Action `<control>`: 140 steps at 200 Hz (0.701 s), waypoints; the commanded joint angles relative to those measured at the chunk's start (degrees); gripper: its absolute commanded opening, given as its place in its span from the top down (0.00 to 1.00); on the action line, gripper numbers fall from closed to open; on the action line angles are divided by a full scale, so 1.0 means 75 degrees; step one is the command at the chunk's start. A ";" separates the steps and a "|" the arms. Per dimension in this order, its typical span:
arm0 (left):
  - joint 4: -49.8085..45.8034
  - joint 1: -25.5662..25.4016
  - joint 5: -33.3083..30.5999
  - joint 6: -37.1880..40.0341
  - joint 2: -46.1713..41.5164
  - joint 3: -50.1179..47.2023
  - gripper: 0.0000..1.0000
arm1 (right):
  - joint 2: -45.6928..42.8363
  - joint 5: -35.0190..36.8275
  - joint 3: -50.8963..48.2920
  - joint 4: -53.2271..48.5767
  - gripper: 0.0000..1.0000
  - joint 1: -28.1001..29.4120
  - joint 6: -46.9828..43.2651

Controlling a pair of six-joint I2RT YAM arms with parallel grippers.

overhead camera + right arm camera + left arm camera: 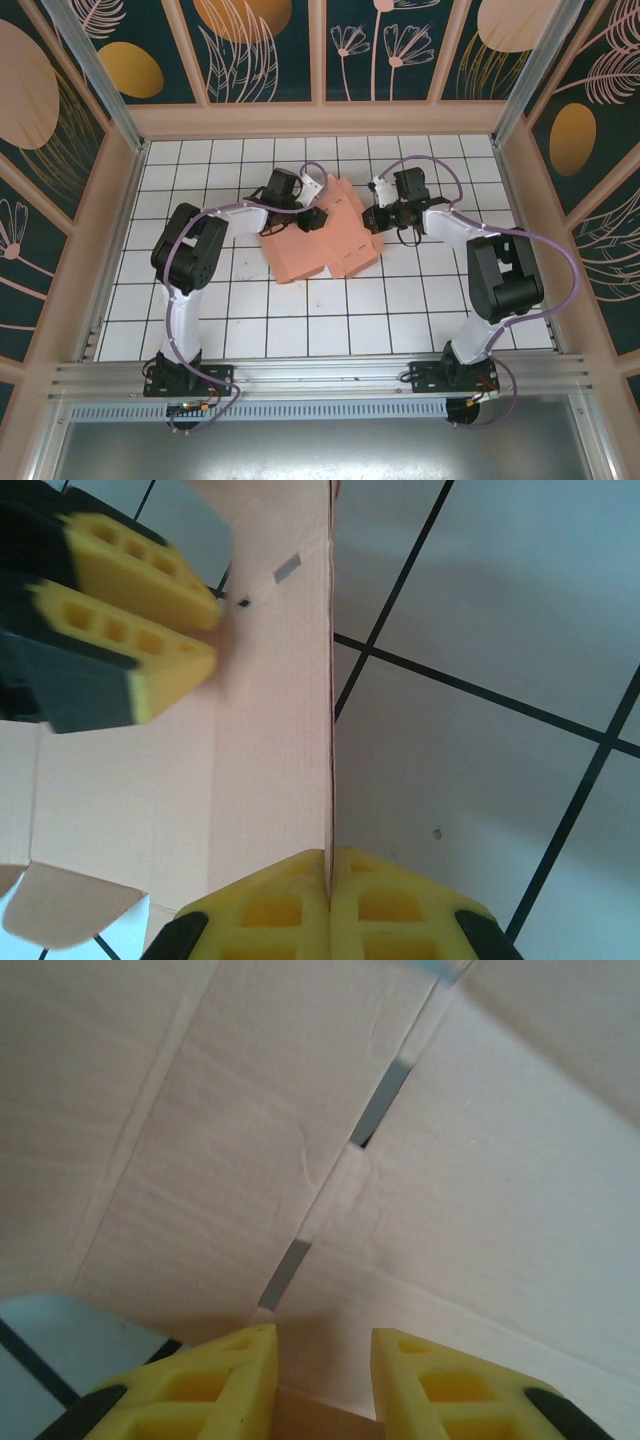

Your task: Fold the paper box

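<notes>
The salmon-pink paper box (330,250) lies partly folded in the middle of the tiled floor, between both arms. My left gripper (318,218) is at its upper left part. In the left wrist view the yellow fingers (210,1380) stand a little apart, and the gap of the left gripper (325,1335) is empty, with the paper box seen beyond it. My right gripper (372,218) is at the box's right side. In the right wrist view that gripper (330,865) is shut on the edge of an upright panel of the paper box (270,740), with the left gripper (215,630) against the same panel.
The floor (300,320) is white tile with black grid lines, also visible beside the panel as floor (480,610). Wooden-framed walls (320,118) close the workspace at the back and both sides. The arm bases stand at the near edge.
</notes>
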 commanded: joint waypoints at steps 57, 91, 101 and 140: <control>-0.0735 -0.0033 -0.0090 -0.0415 0.0556 0.0117 0.66 | 0.0083 0.0270 0.0249 -0.0054 1.00 0.0105 0.0060; -0.0043 -0.0039 0.0028 -0.0870 -0.0114 -0.0312 0.55 | 0.0178 0.0574 0.0334 -0.0164 1.00 0.0199 -0.0019; 0.0096 -0.0039 -0.0018 -0.1023 -0.0351 -0.0365 0.54 | 0.0182 0.0597 0.0323 -0.0150 1.00 0.0205 -0.0022; 0.0303 0.0041 -0.0045 -0.1673 -0.0841 -0.0375 0.60 | 0.0163 0.0625 0.0276 -0.0149 1.00 0.0207 -0.0021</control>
